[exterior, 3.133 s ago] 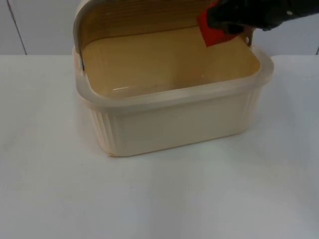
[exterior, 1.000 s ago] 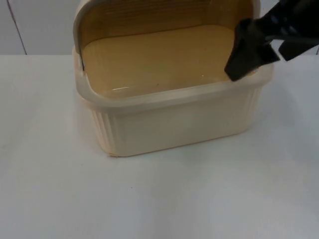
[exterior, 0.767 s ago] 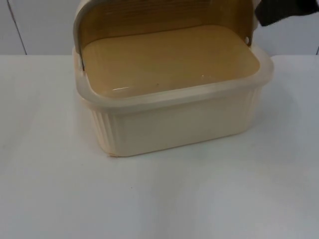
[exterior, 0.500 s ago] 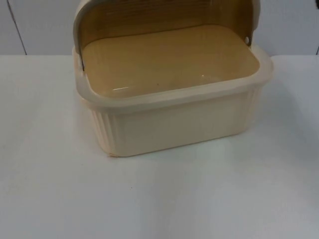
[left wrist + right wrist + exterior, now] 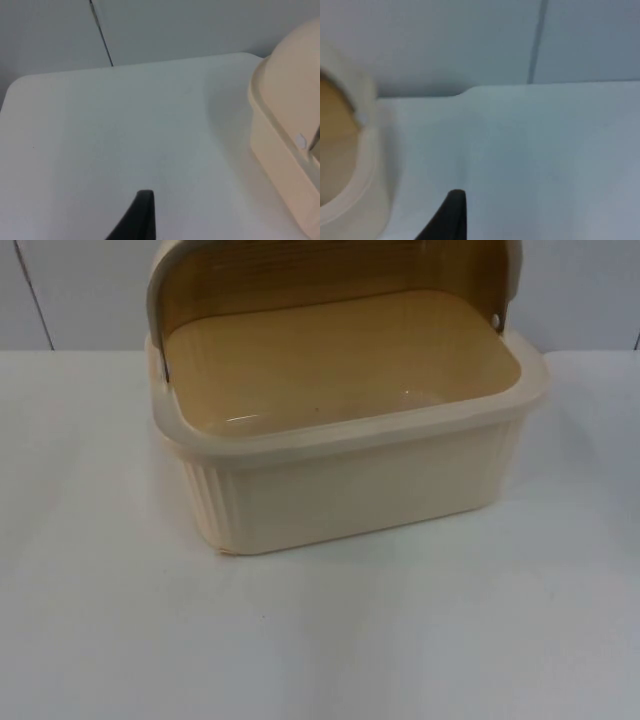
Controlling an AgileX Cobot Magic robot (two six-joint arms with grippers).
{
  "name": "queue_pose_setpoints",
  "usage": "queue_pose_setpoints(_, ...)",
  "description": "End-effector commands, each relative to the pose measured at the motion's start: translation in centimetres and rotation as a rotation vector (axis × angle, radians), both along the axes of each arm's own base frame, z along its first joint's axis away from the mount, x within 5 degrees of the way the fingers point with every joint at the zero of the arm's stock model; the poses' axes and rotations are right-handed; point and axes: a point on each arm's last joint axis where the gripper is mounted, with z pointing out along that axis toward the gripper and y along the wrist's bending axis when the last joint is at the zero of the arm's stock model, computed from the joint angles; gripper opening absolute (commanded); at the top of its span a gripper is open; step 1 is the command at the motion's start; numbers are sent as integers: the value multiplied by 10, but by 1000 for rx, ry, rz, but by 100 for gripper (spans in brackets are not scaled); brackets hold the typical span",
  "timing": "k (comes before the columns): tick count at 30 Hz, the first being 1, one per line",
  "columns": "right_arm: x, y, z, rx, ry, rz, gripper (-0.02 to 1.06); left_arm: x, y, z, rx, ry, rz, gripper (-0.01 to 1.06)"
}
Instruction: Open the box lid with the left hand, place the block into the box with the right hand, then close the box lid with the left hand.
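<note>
A cream ribbed box (image 5: 350, 490) stands on the white table in the top view, its domed lid (image 5: 330, 270) swung up and back, standing open. Its tan inside (image 5: 340, 360) lies bare as far as the front wall lets me see; no block shows there. My left gripper (image 5: 142, 220) hangs over bare table to the left of the box (image 5: 287, 130), apart from it. My right gripper (image 5: 451, 217) is over the table to the right of the box rim (image 5: 367, 150), also apart from it.
The grey partition wall (image 5: 80, 290) rises right behind the box. White table top (image 5: 320, 640) stretches in front of the box and to both sides.
The right arm, earlier over the box's right rim, has pulled back up and out of the top view. The red block it held 3 s ago is no longer seen.
</note>
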Motion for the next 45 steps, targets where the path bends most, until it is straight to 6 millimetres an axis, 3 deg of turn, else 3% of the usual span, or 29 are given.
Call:
queue_pose_setpoints(1,-8,-8,8,-9,-47,-45,105,-2,1,0,-6,0,8,104)
queue_pose_setpoints(5,-21,-13,17,-14,-88,-79,105,-1,1,1,-7,-14,2,104)
queue_pose_setpoints(17,-23,-13,16,-12,-73,-79,105,7,-4,11,-32,-116,-38,104)
queue_pose_setpoints(24,-22,-13,17,-13,-82,-79,105,54,-17,38,-32,-147,-59,104)
queue_pose_setpoints(26,-22,-13,17,-13,-86,-79,105,77,-30,48,-16,-166,-102,104)
queue_pose_setpoints(27,-22,-13,17,-13,-86,-79,105,77,-30,48,-16,-166,-102,104)
queue_pose_setpoints(34,-22,-13,18,-15,-99,-79,105,126,-86,66,141,-243,-315,104)
queue_pose_setpoints(41,-21,-12,19,-15,-109,-75,105,165,-130,60,508,-372,-565,104)
queue_pose_setpoints(45,-21,-12,19,-15,-109,-75,105,175,-153,50,713,-483,-683,104)
